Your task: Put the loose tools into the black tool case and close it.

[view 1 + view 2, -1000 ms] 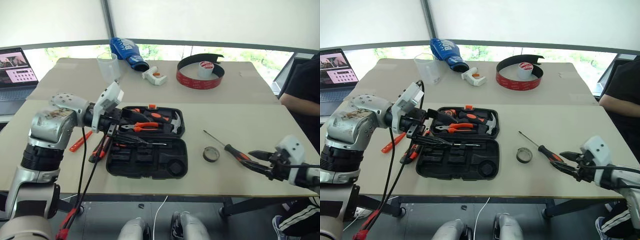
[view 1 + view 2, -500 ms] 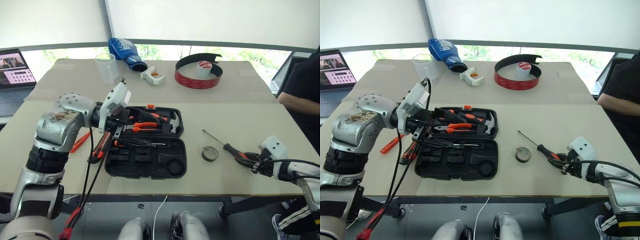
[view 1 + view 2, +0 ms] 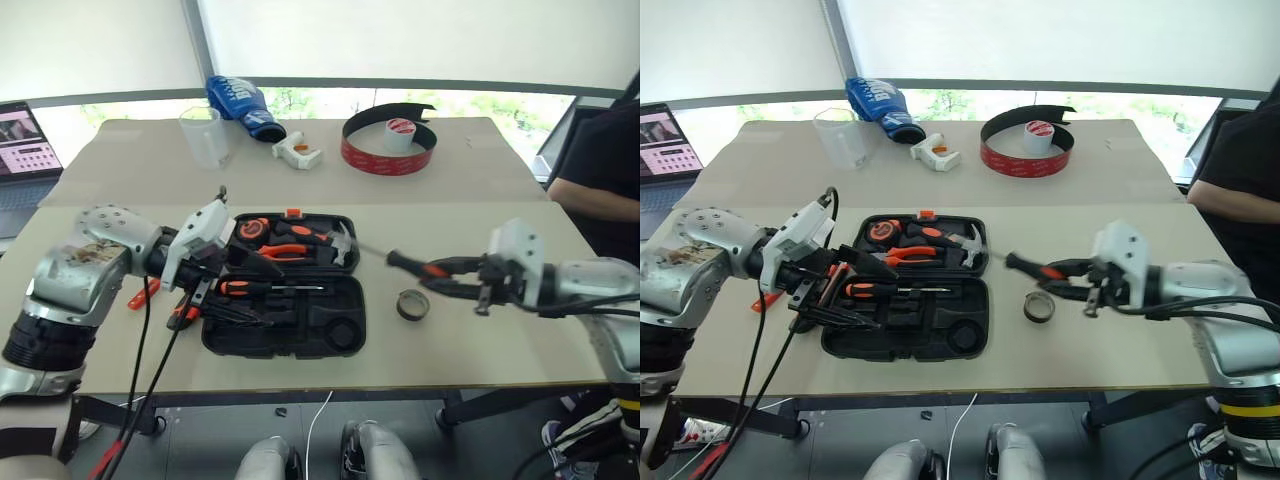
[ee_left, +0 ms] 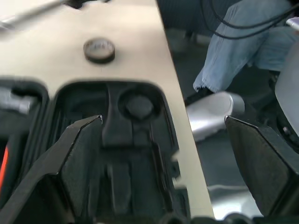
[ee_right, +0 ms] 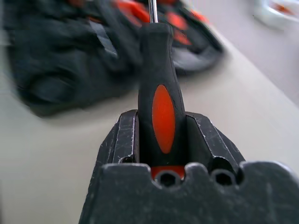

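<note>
The black tool case lies open in the middle of the table, with pliers and a hammer in its far half. A black-and-orange screwdriver lies across the near half. My left gripper hovers open over that half from the left, with nothing between its fingers. My right gripper is shut on a second black-and-orange screwdriver, held above the table just right of the case with its shaft pointing at the case. The small dark tape roll lies below it. A slim orange screwdriver lies left of the case.
Along the far side stand a clear cup, a blue bag, a white-and-orange gun-shaped tool and a big red-and-black tape coil. A laptop sits far left. A person sits at the right edge. Cables hang from my left arm.
My right gripper shut on the screwdriver on the table at the right, lifted it and carried it left toward the case. My left gripper drew back a little to the left. The camera shifted.
</note>
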